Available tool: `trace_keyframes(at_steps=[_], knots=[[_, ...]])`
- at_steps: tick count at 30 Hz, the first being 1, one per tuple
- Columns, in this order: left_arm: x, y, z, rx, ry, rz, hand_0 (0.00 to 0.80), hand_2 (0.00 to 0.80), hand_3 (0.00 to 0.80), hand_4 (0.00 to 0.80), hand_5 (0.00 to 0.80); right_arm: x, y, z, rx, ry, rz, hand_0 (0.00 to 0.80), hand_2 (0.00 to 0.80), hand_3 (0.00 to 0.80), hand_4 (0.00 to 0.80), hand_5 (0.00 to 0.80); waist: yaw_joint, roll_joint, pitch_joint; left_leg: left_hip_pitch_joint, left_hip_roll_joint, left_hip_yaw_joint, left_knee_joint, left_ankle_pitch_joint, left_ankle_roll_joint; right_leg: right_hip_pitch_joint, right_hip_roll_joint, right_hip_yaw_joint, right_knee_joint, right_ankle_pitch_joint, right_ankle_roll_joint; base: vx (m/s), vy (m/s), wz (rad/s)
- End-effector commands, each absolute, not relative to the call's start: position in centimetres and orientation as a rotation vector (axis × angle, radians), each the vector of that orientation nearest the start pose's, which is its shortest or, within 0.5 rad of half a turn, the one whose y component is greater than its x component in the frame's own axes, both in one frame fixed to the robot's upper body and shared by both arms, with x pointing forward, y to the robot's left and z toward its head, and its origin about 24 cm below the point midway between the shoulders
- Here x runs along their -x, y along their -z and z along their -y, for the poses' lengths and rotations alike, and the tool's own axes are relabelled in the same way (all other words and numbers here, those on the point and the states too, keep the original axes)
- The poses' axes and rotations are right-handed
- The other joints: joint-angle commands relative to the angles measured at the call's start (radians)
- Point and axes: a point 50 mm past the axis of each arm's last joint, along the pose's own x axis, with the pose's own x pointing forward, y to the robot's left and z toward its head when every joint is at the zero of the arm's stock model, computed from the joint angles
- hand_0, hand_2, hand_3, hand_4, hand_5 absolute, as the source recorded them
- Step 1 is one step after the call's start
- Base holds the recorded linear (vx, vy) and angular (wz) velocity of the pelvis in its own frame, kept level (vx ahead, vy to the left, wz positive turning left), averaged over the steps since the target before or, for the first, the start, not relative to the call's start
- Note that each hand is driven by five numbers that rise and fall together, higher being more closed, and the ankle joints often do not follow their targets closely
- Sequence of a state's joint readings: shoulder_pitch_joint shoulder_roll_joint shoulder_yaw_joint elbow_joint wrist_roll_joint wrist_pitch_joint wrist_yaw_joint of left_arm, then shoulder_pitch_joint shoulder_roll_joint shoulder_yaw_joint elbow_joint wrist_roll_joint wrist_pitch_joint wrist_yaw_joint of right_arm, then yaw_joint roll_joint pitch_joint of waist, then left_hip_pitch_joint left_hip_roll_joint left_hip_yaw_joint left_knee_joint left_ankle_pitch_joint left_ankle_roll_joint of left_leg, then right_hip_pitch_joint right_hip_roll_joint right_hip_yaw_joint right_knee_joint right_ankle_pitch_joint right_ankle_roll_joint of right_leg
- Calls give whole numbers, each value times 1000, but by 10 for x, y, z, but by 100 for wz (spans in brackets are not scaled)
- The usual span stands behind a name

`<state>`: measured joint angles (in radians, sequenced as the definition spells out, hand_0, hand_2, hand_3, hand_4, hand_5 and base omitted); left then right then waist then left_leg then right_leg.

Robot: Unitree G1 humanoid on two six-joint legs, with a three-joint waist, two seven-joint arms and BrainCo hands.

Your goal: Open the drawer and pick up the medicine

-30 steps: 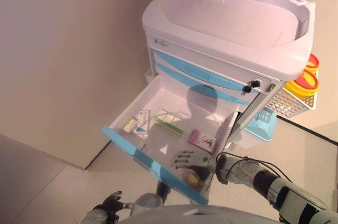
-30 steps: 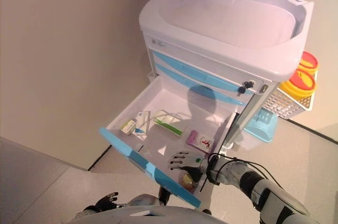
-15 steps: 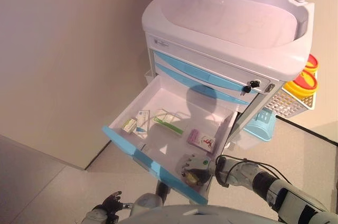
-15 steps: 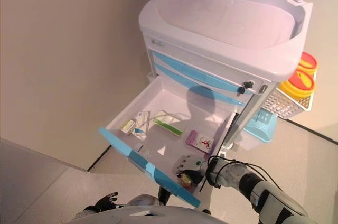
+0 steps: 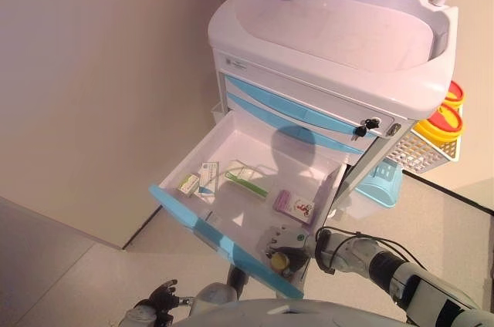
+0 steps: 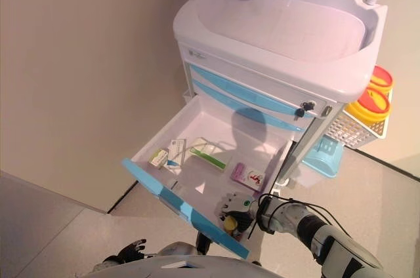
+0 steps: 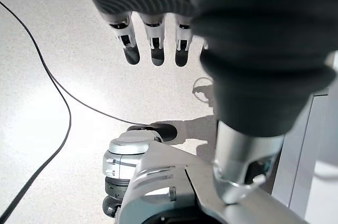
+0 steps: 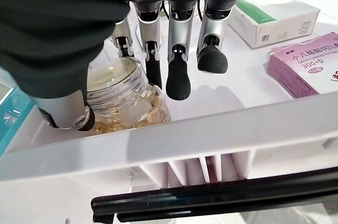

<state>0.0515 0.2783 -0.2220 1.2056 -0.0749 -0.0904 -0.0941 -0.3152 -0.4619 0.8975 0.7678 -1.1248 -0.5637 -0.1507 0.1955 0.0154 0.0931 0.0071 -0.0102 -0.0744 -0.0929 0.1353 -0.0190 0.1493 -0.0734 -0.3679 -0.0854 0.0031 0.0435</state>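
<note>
The cart's lowest drawer [image 5: 191,220] stands pulled out, white inside with a blue front. In its near right corner my right hand [image 5: 284,240] curls over a small clear medicine jar [image 5: 279,262] of yellowish pills. The right wrist view shows the jar [image 8: 124,97] caught between the thumb and the fingers [image 8: 177,78]. A pink box [image 5: 294,204], a green-and-white box [image 5: 245,182] and two small boxes [image 5: 197,179] lie further back in the drawer. My left hand [image 5: 158,297] hangs low beside the drawer front, fingers [image 7: 153,44] straight, holding nothing.
The white medical cart [image 5: 332,34] has two shut blue-striped drawers above the open one. A white basket with yellow containers [image 5: 441,123] hangs on its right side, above a blue holder [image 5: 378,184]. A beige wall [image 5: 93,72] runs along the left.
My right hand went from flat above the drawer's corner to curled round the jar. The jar's yellowish top now shows by the drawer front.
</note>
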Motion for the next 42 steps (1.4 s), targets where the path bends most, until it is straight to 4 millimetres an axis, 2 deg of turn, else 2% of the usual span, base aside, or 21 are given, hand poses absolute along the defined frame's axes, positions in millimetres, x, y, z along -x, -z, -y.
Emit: trace_keyframes(at_steps=[1, 4, 7, 10, 11, 14, 16, 19, 22, 25, 31, 34, 42], knots=[[-83, 167, -206, -274, 209, -1208, 0, 0, 0, 0, 0, -191, 86, 123, 1509, -1385, 252, 800, 800, 800, 800, 800, 15, -37, 10, 50, -29, 42, 20, -162, -6, -81, -82, 62, 109, -61, 35, 0, 0, 0], [-84, 167, -206, -271, 206, -1207, 0, 0, 0, 0, 0, -196, 81, 122, 1491, -1335, 265, 800, 800, 800, 800, 800, 13, -37, 9, 52, -28, 44, 19, -164, -6, -80, -80, 64, 107, -61, 35, 0, 0, 0], [-84, 167, -208, -265, 199, -1209, 0, 0, 0, 0, 0, -212, 64, 118, 1462, -1228, 321, 800, 800, 800, 800, 800, 7, -40, 11, 54, -26, 48, 20, -164, -8, -79, -79, 69, 107, -56, 38, 0, 0, 0], [-85, 166, -211, -257, 181, -1209, 0, 0, 0, 0, 0, -238, 24, 113, 1408, -1106, 375, 800, 800, 800, 800, 800, -8, -44, 14, 55, -21, 55, 21, -161, -10, -81, -76, 79, 106, -46, 43, 0, 0, 0], [-85, 165, -214, -254, 168, -1210, 0, 0, 0, 0, 0, -251, -3, 114, 1368, -1046, 389, 800, 800, 800, 800, 800, -20, -47, 15, 56, -18, 62, 21, -161, -11, -83, -74, 86, 105, -41, 46, 0, 0, 0], [-84, 164, -218, -242, 145, -1210, 0, 0, 0, 0, 0, -269, -54, 123, 1290, -941, 380, 800, 800, 800, 800, 800, -46, -53, 16, 61, -12, 78, 19, -162, -10, -86, -70, 106, 100, -33, 52, -19, -3, -8], [-84, 163, -221, -230, 128, -1209, 0, 0, 0, 0, 0, -276, -85, 130, 1224, -876, 397, 800, 800, 800, 800, 800, -63, -55, 16, 65, -8, 88, 18, -165, -8, -88, -67, 120, 100, -30, 55, -11, 3, -23], [-87, 163, -223, -211, 105, -1210, 0, 0, 0, 0, 0, -286, -145, 139, 1069, -769, 457, 800, 800, 800, 800, 800, -86, -59, 14, 74, -5, 102, 19, -170, -5, -87, -62, 141, 98, -28, 57, 6, 4, -22], [-91, 162, -224, -199, 92, -1209, 0, 0, 0, 0, 0, -292, -186, 146, 881, -682, 527, 800, 800, 800, 800, 800, -102, -60, 12, 84, -3, 110, 20, -177, -3, -83, -56, 157, 97, -28, 57, 24, 2, -18], [-92, 162, -224, -191, 93, -1213, 0, 0, 0, 0, 0, -297, -218, 157, 652, -604, 602, 800, 800, 800, 800, 800, -110, -58, 7, 94, -3, 114, 22, -183, 0, -74, -52, 168, 93, -31, 55, 33, 17, -16], [-89, 162, -226, -188, 103, -1236, 0, 0, 0, 0, 0, -316, -250, 184, 393, -361, 683, 800, 800, 800, 800, 800, -104, -55, -7, 106, -6, 114, 30, -196, 5, -55, -46, 175, 90, -41, 49, 40, 14, -3], [-88, 162, -228, -188, 107, -1248, 0, 0, 0, 0, 0, -326, -259, 197, 370, -242, 677, 800, 800, 800, 800, 800, -95, -56, -14, 111, -7, 109, 30, -198, 7, -44, -44, 171, 86, -45, 46, 51, 16, -3], [-87, 160, -237, -199, 106, -1278, 0, 0, 0, 0, 0, -354, -290, 246, 462, 26, 572, 800, 800, 800, 800, 800, -50, -68, -22, 124, -8, 89, 21, -196, 4, -13, -41, 143, 74, -50, 40, 46, 16, 1]])
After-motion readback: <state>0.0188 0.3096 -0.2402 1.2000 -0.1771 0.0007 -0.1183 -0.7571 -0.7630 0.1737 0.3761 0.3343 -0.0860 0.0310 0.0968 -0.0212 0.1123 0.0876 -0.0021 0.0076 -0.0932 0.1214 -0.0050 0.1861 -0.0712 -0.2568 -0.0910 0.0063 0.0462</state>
